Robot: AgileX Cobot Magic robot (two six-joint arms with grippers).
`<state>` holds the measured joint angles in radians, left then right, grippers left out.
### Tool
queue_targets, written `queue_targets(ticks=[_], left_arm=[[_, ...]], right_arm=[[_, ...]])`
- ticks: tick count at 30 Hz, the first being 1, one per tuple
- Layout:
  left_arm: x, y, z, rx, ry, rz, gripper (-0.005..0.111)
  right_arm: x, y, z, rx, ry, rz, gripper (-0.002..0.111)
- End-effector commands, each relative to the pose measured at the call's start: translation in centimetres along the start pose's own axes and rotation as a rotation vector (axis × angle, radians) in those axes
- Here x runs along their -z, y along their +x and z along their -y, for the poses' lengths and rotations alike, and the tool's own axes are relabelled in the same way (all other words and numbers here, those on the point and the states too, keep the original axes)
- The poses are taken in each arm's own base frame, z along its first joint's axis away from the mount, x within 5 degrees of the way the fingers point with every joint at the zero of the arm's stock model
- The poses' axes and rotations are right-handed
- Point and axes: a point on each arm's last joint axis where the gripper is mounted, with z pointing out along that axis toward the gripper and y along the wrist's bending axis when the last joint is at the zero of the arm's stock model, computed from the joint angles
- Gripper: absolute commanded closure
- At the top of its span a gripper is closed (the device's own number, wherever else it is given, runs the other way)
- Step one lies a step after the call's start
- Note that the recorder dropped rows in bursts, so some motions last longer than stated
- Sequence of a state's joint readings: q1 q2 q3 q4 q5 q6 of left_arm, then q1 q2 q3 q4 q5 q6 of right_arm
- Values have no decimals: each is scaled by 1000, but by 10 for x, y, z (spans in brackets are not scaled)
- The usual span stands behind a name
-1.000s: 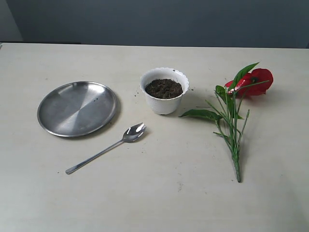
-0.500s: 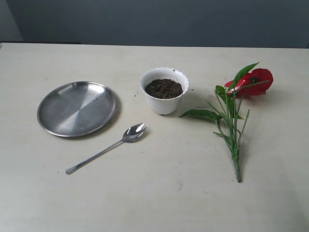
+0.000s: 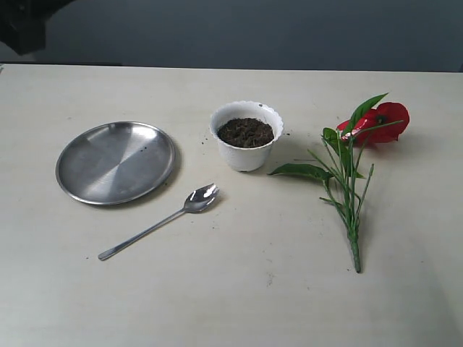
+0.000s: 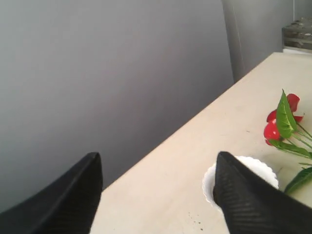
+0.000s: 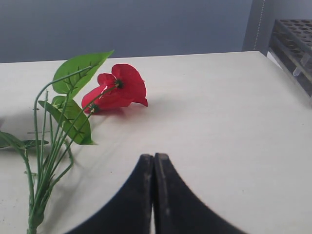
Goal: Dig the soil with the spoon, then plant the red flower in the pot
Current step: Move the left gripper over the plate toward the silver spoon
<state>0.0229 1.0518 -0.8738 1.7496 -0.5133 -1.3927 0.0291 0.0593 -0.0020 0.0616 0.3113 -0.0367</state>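
Observation:
The white pot [image 3: 246, 148] stands mid-table, filled with dark soil [image 3: 246, 132]. The steel spoon [image 3: 163, 220] lies in front of it to the left, bowl toward the pot. The red flower [image 3: 383, 121] lies flat to the pot's right, stem toward the front. My left gripper [image 4: 158, 156] is open and empty, high over the table's far left; the pot [image 4: 258, 165] shows behind one finger, and the flower [image 4: 280, 119] lies beyond it. My right gripper [image 5: 154, 157] is shut and empty, near the flower [image 5: 119, 87] but apart from it.
A round steel plate [image 3: 116, 162] lies left of the pot. A dark part of the left arm [image 3: 29, 22] shows in the exterior view's top left corner. A rack [image 5: 292, 44] stands past the table's edge near the right arm.
A dark part of the left arm has come into the top left corner of the exterior view. Nothing on the table has moved.

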Motion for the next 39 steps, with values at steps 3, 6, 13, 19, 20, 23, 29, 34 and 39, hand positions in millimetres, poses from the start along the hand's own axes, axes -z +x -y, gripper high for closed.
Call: queue_targets(ticks=[3,6,13,19,20,23,29,34,39], left_arm=[[-20,19,-3,63,32,-66,52],[-19,18,-7,89,-18,-70,56],[7,2,-19,339,-249,11,106],[43,-25,-13,461,-306,172,106],[48,-28,-13,457,-318,190,106],[67,-39,-9,482,-344,264,106],[88,-50,1,497,-324,341,106],[95,-62,6,390,-282,463,106],[99,-61,-1,293,-400,470,106]], right_arm=[[0,0,0,4,6,8,109],[0,0,0,4,6,8,109],[0,0,0,4,6,8,109],[0,0,0,4,6,8,109],[0,0,0,4,6,8,109],[0,0,0,4,6,8,109],[0,0,0,4,6,8,109],[0,0,0,4,6,8,109],[0,0,0,4,6,8,109]])
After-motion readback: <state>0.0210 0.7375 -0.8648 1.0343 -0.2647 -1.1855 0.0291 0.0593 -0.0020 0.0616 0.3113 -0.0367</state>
